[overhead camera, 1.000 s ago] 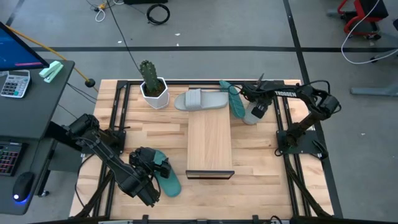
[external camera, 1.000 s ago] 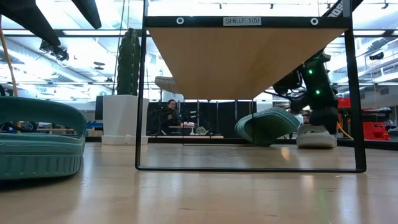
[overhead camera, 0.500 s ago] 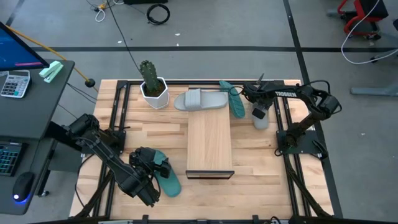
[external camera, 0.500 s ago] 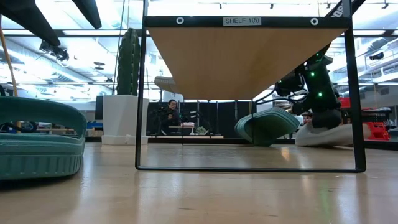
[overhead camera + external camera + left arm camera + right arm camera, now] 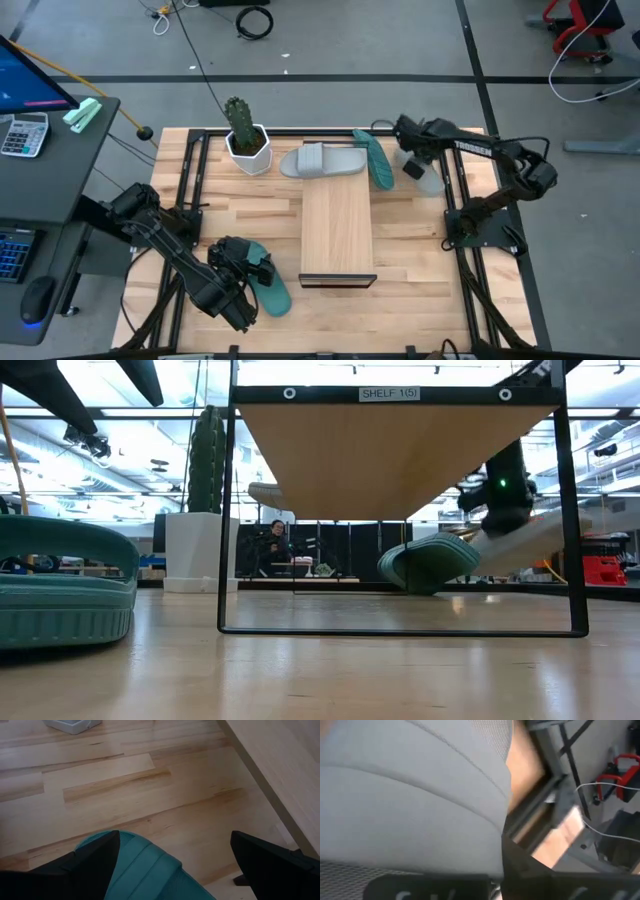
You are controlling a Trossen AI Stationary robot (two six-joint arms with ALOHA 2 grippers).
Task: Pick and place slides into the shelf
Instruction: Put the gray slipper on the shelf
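Observation:
The shelf point(image 5: 338, 228) stands mid-table, and a grey slide point(image 5: 322, 162) lies across its far end. A teal slide point(image 5: 376, 160) stands on its side edge on the table by the shelf's far right corner. My right gripper point(image 5: 413, 165) is at the far right, shut on a second grey slide point(image 5: 540, 540), which is off the table. Near the front left, my left gripper point(image 5: 243, 268) is open. Its fingers are well above another teal slide point(image 5: 145, 870) that lies flat on the table. My right gripper comes at the grey slide point(image 5: 432, 180) from above. The gripper's own body hides which part the fingers are on. The slide is lifted clear of the table and tilted, its lower end point(image 5: 480, 555) under the gripper and its other end higher, toward the table's right.
A potted cactus point(image 5: 247, 140) stands at the far left of the table. Black frame rails point(image 5: 190, 190) run along the left and right sides. The shelf's black end frame point(image 5: 228, 510) rises at the near end. Bare tabletop point(image 5: 250, 215) lies left of the shelf.
My right gripper has shut on the grey slide at the far right and risen with it, going a little toward the far edge. The slide, which lay flat on the table, now hangs clear of it and tipped, one end higher.

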